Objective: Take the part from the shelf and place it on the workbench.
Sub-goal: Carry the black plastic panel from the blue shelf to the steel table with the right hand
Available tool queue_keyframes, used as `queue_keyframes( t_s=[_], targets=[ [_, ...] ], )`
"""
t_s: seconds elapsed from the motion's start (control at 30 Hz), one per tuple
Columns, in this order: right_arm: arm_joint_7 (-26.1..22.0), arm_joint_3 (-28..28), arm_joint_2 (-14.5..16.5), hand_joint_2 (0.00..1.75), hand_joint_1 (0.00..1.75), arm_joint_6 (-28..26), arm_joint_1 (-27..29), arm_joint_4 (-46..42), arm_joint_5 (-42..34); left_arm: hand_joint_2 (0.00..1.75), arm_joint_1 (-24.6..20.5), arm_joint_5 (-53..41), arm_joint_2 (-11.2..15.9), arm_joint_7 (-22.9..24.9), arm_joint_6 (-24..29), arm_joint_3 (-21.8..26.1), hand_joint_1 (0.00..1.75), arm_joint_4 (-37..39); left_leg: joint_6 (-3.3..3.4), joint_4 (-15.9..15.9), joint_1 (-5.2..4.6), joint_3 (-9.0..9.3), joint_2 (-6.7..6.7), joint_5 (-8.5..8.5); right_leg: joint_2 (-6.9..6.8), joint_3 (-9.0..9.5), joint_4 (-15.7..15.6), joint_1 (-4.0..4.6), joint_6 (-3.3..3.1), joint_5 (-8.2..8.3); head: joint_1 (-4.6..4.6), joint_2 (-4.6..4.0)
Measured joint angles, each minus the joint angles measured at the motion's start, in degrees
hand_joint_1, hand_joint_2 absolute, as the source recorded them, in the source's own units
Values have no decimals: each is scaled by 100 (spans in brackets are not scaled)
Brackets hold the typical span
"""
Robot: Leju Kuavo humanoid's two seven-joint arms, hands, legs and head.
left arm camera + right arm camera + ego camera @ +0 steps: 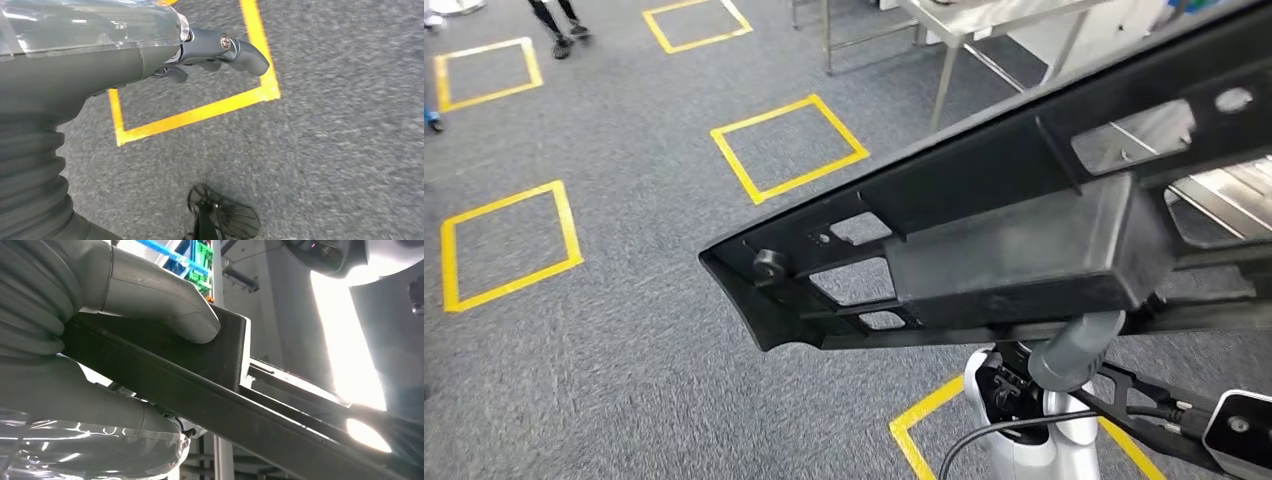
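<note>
A long black plastic part [1014,210] with cut-outs and a box-shaped block stretches across the head view from the centre to the right edge, raised above the floor. My right hand [1072,352] grips it from below, under the block. In the right wrist view the grey thumb [165,305] presses on the block of the part [220,365] and the fingers wrap around its lower rail. My left hand [215,52] hangs over the carpet, holding nothing, fingers loosely apart.
A steel workbench [984,25] on thin legs stands at the back right, and a shiny metal surface [1224,190] shows behind the part. Yellow tape squares [789,145] mark the grey carpet. A person's feet [559,40] are at the far left.
</note>
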Motion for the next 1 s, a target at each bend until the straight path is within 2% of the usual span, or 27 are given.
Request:
queue_keyframes(
  t_s=[0.07,0.1,0.13,0.17,0.23,0.27,0.3,0.33,0.37,0.43,0.47,0.5,0.53,0.57,0.6,0.67,0.73,0.77,0.8,0.83,0.87,0.9,0.93,0.97,1.0],
  targets=[
    [0,4,-3,175,175,-1,7,-2,19,175,-4,2,-2,1,-2,1,0,0,40,-41,-14,23,65,-5,121,-35,-11,-22,72,19,0,-1],
    [0,5,-7,175,175,-3,17,-3,22,175,-14,2,-9,-1,-3,1,0,1,74,-70,-12,40,127,8,137,-43,0,-27,100,12,0,-1],
    [-2,6,-12,175,175,-7,22,-7,23,175,-29,2,-14,-1,-3,1,0,1,107,-105,-6,61,187,24,56,-75,73,-17,126,-35,2,-1],
    [-5,6,-18,175,175,-12,25,-11,25,175,-40,2,-20,-2,-4,1,0,1,141,-143,1,83,255,38,-91,-160,253,-6,149,-137,3,-1],
    [-15,6,-27,175,175,-24,40,-20,30,175,-33,4,-24,-1,-4,2,0,2,178,-176,-11,109,402,38,-465,-514,946,-11,183,-469,5,0],
    [-18,6,-32,175,175,-29,55,-20,33,175,-20,7,-24,2,-4,2,0,2,186,-177,-19,112,485,28,-568,-716,1311,-30,200,-602,5,-1],
    [-21,6,-38,175,175,-35,75,-20,36,175,-10,9,-24,5,-4,3,0,2,186,-176,-24,117,567,17,-624,-852,1543,-50,215,-648,5,-1],
    [-23,6,-45,175,175,-42,92,-20,37,175,-7,11,-25,7,-4,3,0,2,181,-176,-25,127,646,4,-658,-879,1559,-67,225,-584,5,0],
    [-26,6,-52,175,175,-47,101,-20,37,175,-9,13,-28,8,-4,3,0,2,170,-175,-25,144,717,-12,-698,-772,1327,-81,228,-419,5,0],
    [-37,8,-58,175,175,-51,105,-23,37,175,-18,15,-37,8,-3,3,0,2,128,-175,-37,199,844,-57,-921,-338,499,-64,207,-55,6,0],
    [-44,11,-58,175,175,-49,104,-26,36,175,-20,17,-40,8,-1,3,0,2,98,-172,-47,226,901,-83,-1023,-166,166,-41,186,50,6,0],
    [-50,17,-59,175,175,-45,101,-29,34,175,-21,20,-41,8,1,3,0,2,67,-172,-57,249,952,-105,-1088,-73,-15,-16,163,82,5,0],
    [-54,25,-60,175,175,-44,98,-31,31,175,-22,21,-41,8,2,4,0,2,35,-175,-66,267,1004,-123,-1079,-61,-50,10,142,60,5,-1],
    [-51,35,-61,175,175,-51,91,-32,27,175,-29,22,-42,8,3,4,0,2,3,-181,-62,293,1065,-138,-1003,-66,-62,14,115,65,5,-1],
    [-43,47,-62,175,175,-64,85,-33,22,175,-41,22,-43,10,5,5,0,2,-31,-174,-50,312,1064,-164,-935,-54,-77,5,85,68,5,-1],
    [-22,77,-64,175,175,-96,49,-36,5,175,-65,22,-51,21,13,5,0,2,-77,60,-25,246,845,-341,-810,-19,-118,-26,16,83,5,0],
    [-5,122,-65,175,175,-106,15,-36,-24,175,-52,27,-61,42,24,6,0,3,-87,741,-10,-73,548,-689,-685,-1,-131,-35,-31,85,4,-1],
    [3,144,-65,175,175,-107,9,-32,-39,175,-32,29,-63,53,31,7,0,4,-88,1144,-9,-283,491,-842,-609,0,-129,-25,-43,82,3,-1],
    [12,160,-65,175,175,-108,9,-27,-50,175,-13,33,-63,60,37,9,0,4,-86,1434,-9,-454,466,-905,-522,4,-125,-15,-47,80,3,-1],
    [25,168,-65,175,175,-110,9,-22,-58,175,-1,37,-63,63,39,10,0,4,-78,1527,-10,-539,454,-853,-434,11,-118,-7,-48,76,4,-1],
    [37,170,-65,175,175,-113,8,-17,-62,175,3,42,-64,65,40,11,0,4,-65,1380,-10,-514,438,-683,-349,21,-109,-2,-44,71,4,-1],
    [45,173,-65,175,175,-116,5,-16,-63,175,2,45,-65,64,38,11,0,4,-49,1032,-8,-392,385,-435,-268,33,-96,-3,-35,62,4,-1],
    [51,177,-66,175,175,-117,-1,-14,-65,175,0,47,-65,62,34,11,0,4,-28,630,-6,-233,267,-228,-196,39,-80,-5,-21,50,4,-1],
    [51,183,-66,175,175,-121,-10,-9,-65,175,0,46,-66,57,27,10,0,4,-12,273,-1,-91,152,-88,-126,32,-56,-6,-1,38,4,-1],
    [51,190,-67,175,175,-129,-18,-5,-65,175,1,42,-67,52,15,10,0,4,2,49,-4,1,61,-27,-63,16,-39,-14,27,34,4,-1]
  ],
)
